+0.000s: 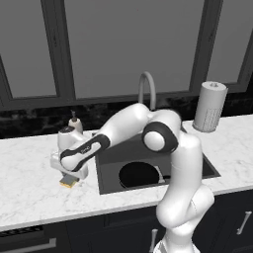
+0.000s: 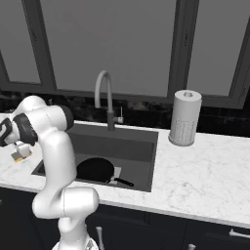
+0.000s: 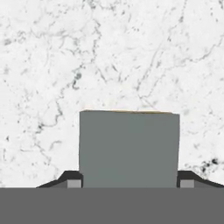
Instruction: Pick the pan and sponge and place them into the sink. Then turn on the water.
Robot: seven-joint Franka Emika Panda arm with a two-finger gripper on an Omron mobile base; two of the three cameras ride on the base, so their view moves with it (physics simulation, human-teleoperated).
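L base view: pan (image 1: 139, 174) already in sink (image 1: 207, 165), lying flat on the basin floor at about 7 o'clock of the basin. So pan step looks done. Arm reaches over to worktop (image 1: 29, 197) left of sink; tool (image 1: 70, 178) is down on sponge (image 1: 69, 182), which sits on the worktop, near the sink's left rim at its 9 o'clock. Yellow base and a bit of grey top show under the hand. Soap bottle (image 1: 74, 123) stands behind, at 12 o'clock of the sponge. Faucet (image 1: 147, 89) at the back of the sink, no stream. Towel roll (image 1: 210, 106) at 2 o'clock of the sink, well apart.

R base view: pan (image 2: 95, 169) w/ handle pointing to 4 o'clock, inside sink (image 2: 141, 151). Sponge (image 2: 20, 156) seen at far left edge, on worktop (image 2: 195, 171), not lifted as far as I can tell. Faucet (image 2: 105, 95) dry.

Hand view: sponge (image 3: 129, 148) grey top sits square between the two fingertips (image 3: 72, 179), thin yellow edge at its far side. Tips flank both sides, close to it; whether they press it yet, can't tell — not clearly clenched, not clearly released. Marble worktop (image 3: 109, 52) beyond.

Judgement: roughly a third done. Left: close on sponge, carry to sink, drop, then turn on water.
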